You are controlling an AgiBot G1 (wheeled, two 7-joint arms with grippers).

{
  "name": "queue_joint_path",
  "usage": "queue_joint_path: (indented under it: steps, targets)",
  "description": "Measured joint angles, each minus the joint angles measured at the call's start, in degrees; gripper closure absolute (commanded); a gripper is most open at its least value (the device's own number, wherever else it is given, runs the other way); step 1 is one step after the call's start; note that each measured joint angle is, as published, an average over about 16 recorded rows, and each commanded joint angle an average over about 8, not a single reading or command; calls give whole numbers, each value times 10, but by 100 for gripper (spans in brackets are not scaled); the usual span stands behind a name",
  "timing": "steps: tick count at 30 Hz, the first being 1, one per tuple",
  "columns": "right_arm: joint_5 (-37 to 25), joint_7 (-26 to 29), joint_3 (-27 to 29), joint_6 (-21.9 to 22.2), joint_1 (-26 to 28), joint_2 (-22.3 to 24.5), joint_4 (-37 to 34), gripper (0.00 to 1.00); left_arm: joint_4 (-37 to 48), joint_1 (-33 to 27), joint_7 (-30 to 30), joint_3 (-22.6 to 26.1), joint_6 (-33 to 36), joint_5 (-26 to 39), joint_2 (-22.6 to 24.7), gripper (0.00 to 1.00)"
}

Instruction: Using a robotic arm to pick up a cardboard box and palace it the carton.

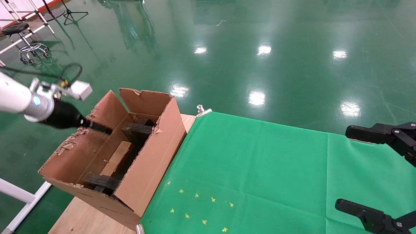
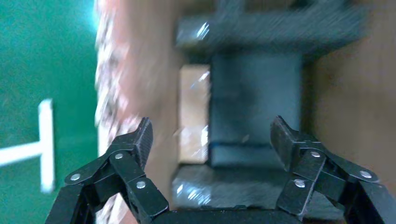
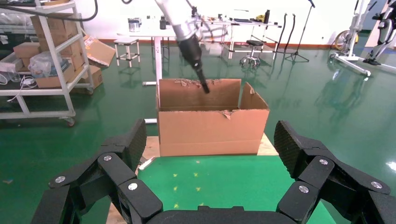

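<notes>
Box (image 1: 117, 158) in carton (image 1: 152, 152), below spread fingers (image 2: 140, 140).

Your work surface is a wooden table (image 1: 81, 219), largely covered by a green cloth (image 1: 260, 169) fastened with metal clips (image 1: 202, 110). The carton (image 1: 152, 162) stands on the bare wood, touching the cloth's left edge. Small yellow stars (image 1: 201, 204) mark the cloth.

My left gripper (image 1: 103, 129) reaches over the carton (image 1: 148, 162) wall at nine o'clock, and the head view shows its fingertips. My left wrist view is smeared: the box (image 2: 194, 114) and foam (image 2: 254, 109) inside lose their edges. My right gripper (image 1: 373, 172) at three o'clock is cut off by the frame. The carton's near wall hides part of the box (image 1: 116, 159).
</notes>
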Motion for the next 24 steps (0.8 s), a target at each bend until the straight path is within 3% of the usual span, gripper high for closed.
queue_joint_path:
  steps: [12, 24]
  targets:
    - [0, 0, 0, 0, 0, 0, 0, 0, -55, -42, 2, -14, 39, -19, -14, 0]
    - [0, 0, 0, 0, 0, 0, 0, 0, -132, 22, 42, -75, 61, -83, -26, 0]
